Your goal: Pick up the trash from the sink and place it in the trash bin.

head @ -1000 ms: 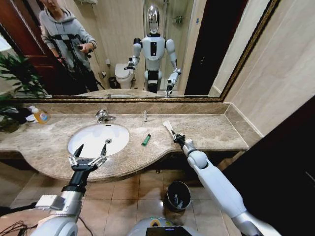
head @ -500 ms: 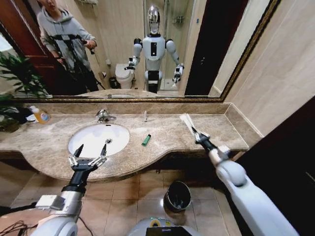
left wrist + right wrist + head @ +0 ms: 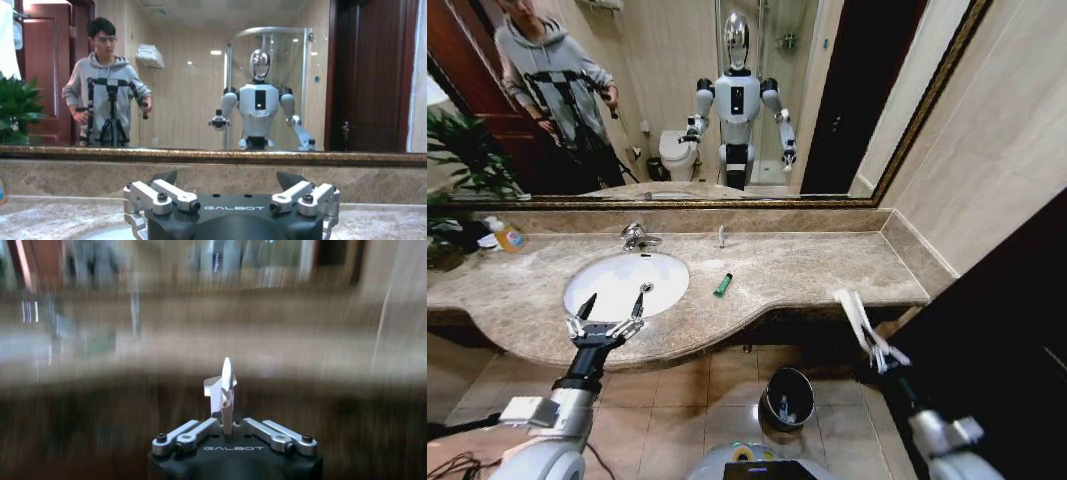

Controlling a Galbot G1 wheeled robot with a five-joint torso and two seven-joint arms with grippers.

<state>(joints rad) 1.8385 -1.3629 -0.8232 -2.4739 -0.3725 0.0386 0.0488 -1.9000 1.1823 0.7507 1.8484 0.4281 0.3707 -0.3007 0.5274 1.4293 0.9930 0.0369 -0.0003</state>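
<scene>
A flat white packet (image 3: 852,312) is gripped in the right claw (image 3: 874,345), off the surface's (image 3: 827,265) right end. The trash bin (image 3: 788,398) (small pale items inside) stands on the floor. The left claw (image 3: 610,306) is spread wide beside the sink (image 3: 625,282).

Right wrist background motion-blurred; trash bin (image 3: 787,397) contents indistinct.
</scene>
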